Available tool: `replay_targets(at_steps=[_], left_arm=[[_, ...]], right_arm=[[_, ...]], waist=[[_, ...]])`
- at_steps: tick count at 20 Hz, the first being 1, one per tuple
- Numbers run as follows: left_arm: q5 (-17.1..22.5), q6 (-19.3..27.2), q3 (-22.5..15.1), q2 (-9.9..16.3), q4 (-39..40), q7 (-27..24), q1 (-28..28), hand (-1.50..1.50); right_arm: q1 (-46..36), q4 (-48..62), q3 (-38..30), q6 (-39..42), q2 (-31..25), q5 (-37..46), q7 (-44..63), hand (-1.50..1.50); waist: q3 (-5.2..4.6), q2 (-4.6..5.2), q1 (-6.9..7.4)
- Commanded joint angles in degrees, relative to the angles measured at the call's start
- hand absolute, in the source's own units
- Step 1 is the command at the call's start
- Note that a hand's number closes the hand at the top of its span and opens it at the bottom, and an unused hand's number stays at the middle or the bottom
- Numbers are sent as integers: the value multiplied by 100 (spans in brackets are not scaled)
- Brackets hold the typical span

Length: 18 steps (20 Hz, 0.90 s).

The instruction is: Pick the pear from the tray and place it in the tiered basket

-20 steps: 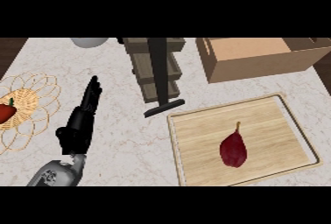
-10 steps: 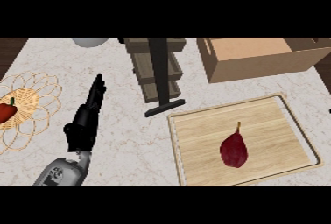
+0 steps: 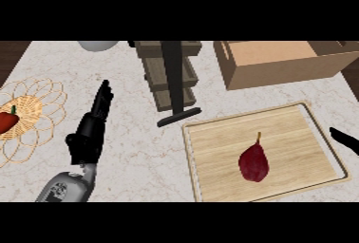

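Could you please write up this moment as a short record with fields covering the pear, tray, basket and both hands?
pear: dark red pear lying on the tray, stem pointing away from the robot
tray: wooden tray on the counter's right side
basket: grey-brown tiered basket at the top centre
left hand: left hand open, fingers straight, over the counter
right hand: right hand only a tip showing at the right edge

Only a black sliver of the right robot hand (image 3: 344, 140) pokes in at the view's right edge, so its fingers can't be read. The flat wicker basket (image 3: 32, 118) runs off the left edge, the red item (image 3: 5, 122) inside it half cut away. Up top, a grey-white round object (image 3: 98, 45) and the cardboard box (image 3: 280, 64) are clipped.
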<state>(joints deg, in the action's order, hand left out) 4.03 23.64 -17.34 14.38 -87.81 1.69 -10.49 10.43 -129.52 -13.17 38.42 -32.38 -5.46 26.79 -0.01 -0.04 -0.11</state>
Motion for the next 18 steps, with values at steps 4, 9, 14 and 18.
replay_targets(at_steps=[4, 9, 14, 18], left_arm=[[-133, -220, 354, -140, 166, -33, -63, 0], [-331, -440, 350, -218, -182, -19, 288, 0], [-371, -484, 473, -362, 57, 72, -16, 0], [-494, -606, 509, -433, -12, -20, 159, 0]], right_arm=[[25, 135, 183, 326, 408, 1275, -448, -150], [-145, 143, 81, 593, 546, 1489, -369, -150], [-236, -111, 391, 607, 604, 2109, -922, -150], [-377, 740, 435, 353, 588, 3145, -1916, -150]], waist=[[2, 4, -8], [1, 0, 6], [0, 1, -14], [3, 3, 9]])
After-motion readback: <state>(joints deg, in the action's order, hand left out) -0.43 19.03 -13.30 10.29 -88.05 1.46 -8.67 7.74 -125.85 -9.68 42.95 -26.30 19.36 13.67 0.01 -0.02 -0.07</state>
